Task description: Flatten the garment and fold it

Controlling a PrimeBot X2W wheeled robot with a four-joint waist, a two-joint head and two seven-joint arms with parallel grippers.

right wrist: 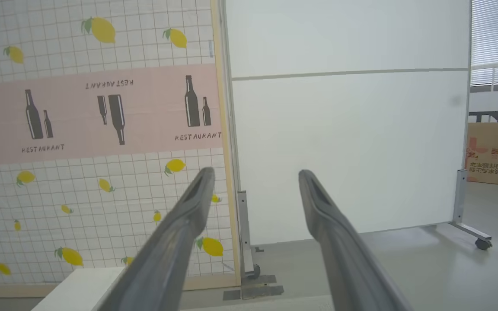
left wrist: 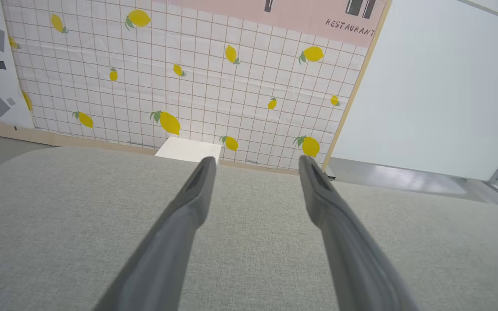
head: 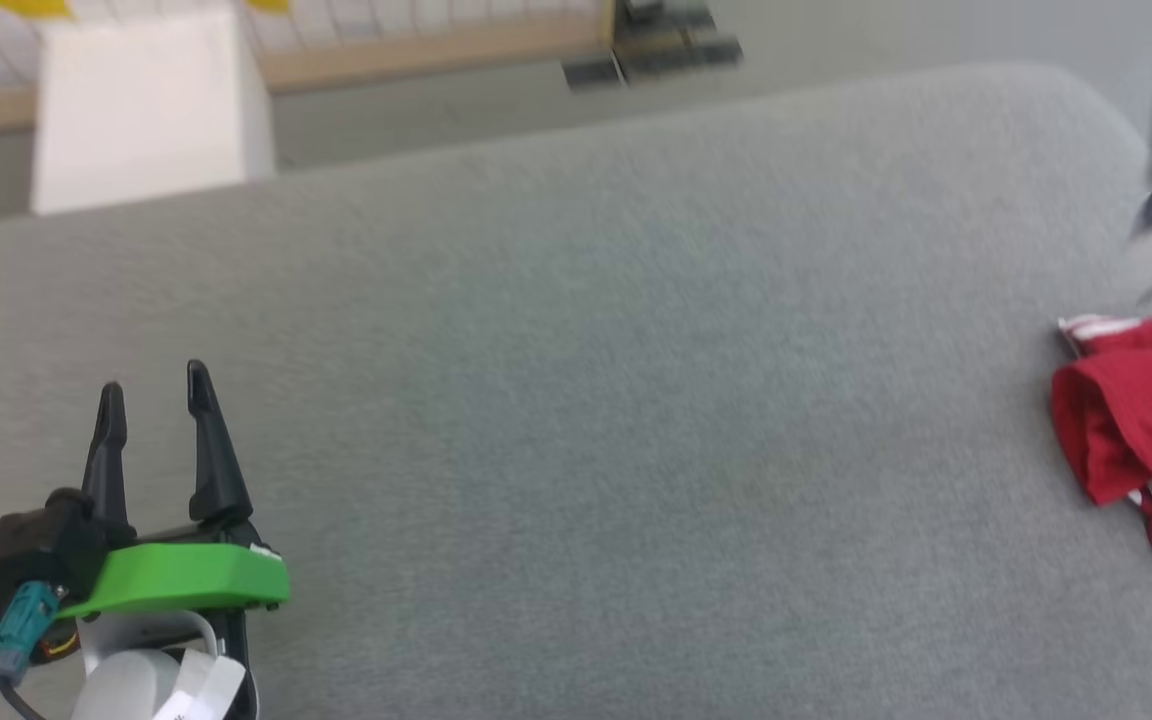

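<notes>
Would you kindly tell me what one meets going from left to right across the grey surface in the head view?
The left gripper, open → a bare stretch of grey cushion → the garment, bunched at the right edge.

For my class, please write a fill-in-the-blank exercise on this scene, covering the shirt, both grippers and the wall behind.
1. The bunched shirt on the grey cushion is mainly ____ in colour.
2. The left gripper is over the cushion with its jaws ____.
3. The tiled wall behind the cushion is printed with yellow ____.
4. The right gripper points toward a plain ____ panel.
Missing words: red; open; lemons; white.
</notes>
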